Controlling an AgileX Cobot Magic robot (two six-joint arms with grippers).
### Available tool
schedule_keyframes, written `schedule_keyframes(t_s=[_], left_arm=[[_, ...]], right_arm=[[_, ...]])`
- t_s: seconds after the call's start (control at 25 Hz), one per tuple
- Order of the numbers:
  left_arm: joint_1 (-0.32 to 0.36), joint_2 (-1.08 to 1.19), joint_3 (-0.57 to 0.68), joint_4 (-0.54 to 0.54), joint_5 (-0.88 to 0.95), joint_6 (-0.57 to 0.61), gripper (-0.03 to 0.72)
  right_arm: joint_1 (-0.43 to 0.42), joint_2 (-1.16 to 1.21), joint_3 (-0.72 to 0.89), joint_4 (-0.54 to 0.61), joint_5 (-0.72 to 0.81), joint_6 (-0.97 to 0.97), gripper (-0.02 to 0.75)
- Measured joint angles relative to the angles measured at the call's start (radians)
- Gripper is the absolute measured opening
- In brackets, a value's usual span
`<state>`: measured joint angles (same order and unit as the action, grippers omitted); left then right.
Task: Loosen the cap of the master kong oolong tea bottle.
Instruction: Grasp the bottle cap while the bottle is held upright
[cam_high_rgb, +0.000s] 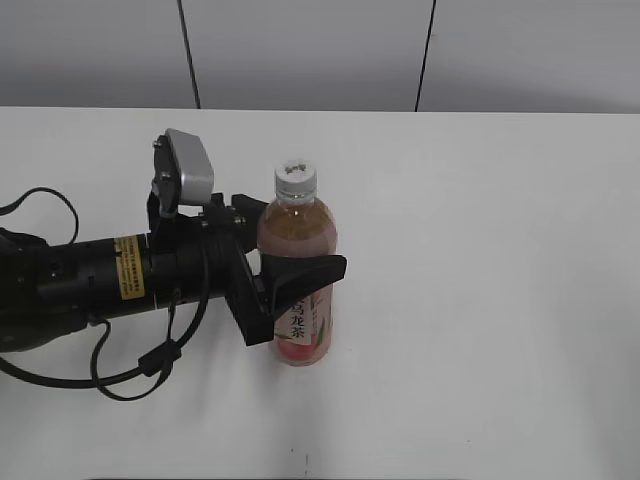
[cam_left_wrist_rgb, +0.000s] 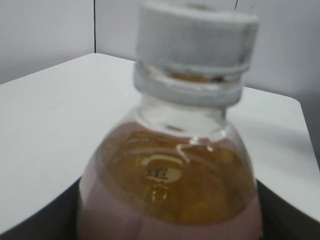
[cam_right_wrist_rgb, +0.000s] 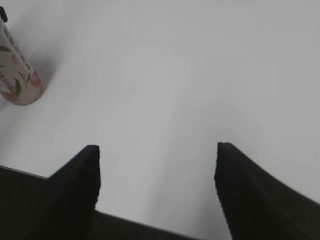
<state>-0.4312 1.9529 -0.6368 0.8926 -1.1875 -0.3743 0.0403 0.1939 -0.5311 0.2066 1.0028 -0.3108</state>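
Observation:
The master kong oolong tea bottle (cam_high_rgb: 298, 225) stands upright on the white table (cam_high_rgb: 480, 300), its white cap (cam_high_rgb: 296, 178) on the neck. My left gripper (cam_high_rgb: 300, 245) comes in from the left and is shut on the bottle's body, one finger in front and one behind. In the left wrist view the bottle (cam_left_wrist_rgb: 170, 175) fills the frame, with the cap (cam_left_wrist_rgb: 195, 45) above and the left gripper (cam_left_wrist_rgb: 167, 222) around it. My right gripper (cam_right_wrist_rgb: 157, 150) hangs open over bare table with nothing between its fingers. The bottle's lower end (cam_right_wrist_rgb: 17, 80) lies far to its upper left.
The left arm's black body and loose cables (cam_high_rgb: 130, 370) cover the table's left side. A grey panelled wall (cam_high_rgb: 310, 50) runs behind the table's far edge. The right arm does not appear in the exterior view.

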Motion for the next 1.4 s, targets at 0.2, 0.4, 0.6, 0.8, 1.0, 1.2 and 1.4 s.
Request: schedule_keyframes(t_s=[0.2,0.4,0.6,0.8,1.0,1.2,1.4], left_arm=[[0.0,0.0,0.0,0.0,0.0,0.0,0.458],[0.0,0.0,0.0,-0.001,0.0,0.0,0.458],[0.0,0.0,0.0,-0.002,-0.001,0.0,0.458],[0.0,0.0,0.0,-0.003,-0.001,0.0,0.458],[0.0,0.0,0.0,-0.003,-0.003,0.0,0.458],[0.0,0.0,0.0,-0.003,-0.003,0.0,0.458],[0.0,0.0,0.0,-0.003,-0.003,0.0,0.458]], right_arm=[[0.0,0.231,-0.006,0.143,-0.172,-0.19,0.511],[0.0,0.494,-0.054,0.247,-0.318,-0.324,0.489],[0.0,0.771,-0.238,0.289,-0.326,-0.379,0.487],[0.0,0.997,-0.446,0.32,-0.201,-0.383,0.455],[0.032,1.149,-0.604,0.336,-0.074,-0.383,0.437],[0.098,1.256,-0.765,0.328,0.018,-0.336,0.434],[0.206,1.365,-0.945,0.209,0.13,-0.239,0.434]])
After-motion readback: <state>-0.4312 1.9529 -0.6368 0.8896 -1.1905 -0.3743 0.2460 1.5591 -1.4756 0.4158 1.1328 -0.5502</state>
